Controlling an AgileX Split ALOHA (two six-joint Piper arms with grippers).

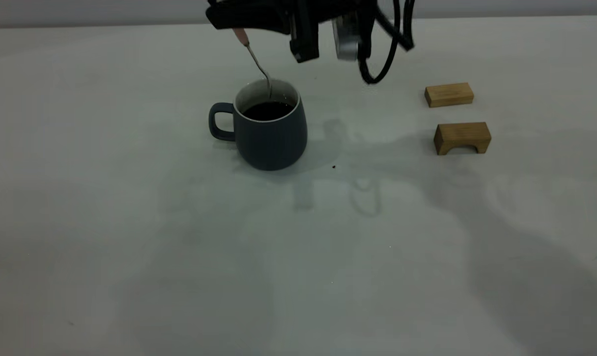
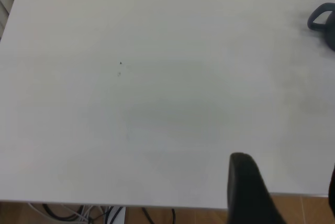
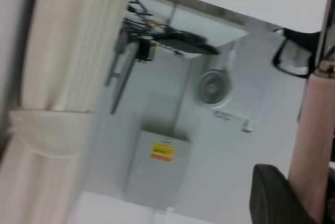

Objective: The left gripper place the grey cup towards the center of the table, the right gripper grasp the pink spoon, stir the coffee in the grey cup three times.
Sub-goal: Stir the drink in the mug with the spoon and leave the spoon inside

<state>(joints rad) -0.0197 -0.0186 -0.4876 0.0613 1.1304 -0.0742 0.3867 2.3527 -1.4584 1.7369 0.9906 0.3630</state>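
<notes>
Spoon bowl (image 1: pixel 269 91) hidden inside cup (image 1: pixel 271 133)

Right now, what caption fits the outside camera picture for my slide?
The right gripper holds the pink spoon tilted, its bowl inside the grey cup above the coffee.

R gripper (image 1: pixel 239 27) hangs high at table's far side, fingers clamped on pink spoon (image 1: pixel 252 57), wrist tilted sideways. L gripper (image 2: pixel 285 192) parked off near table edge, jaws apart.

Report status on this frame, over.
Right tool shut on spoon, bowl down in cup over coffee. Left tool parked off to the side. Nothing blocking.
</notes>
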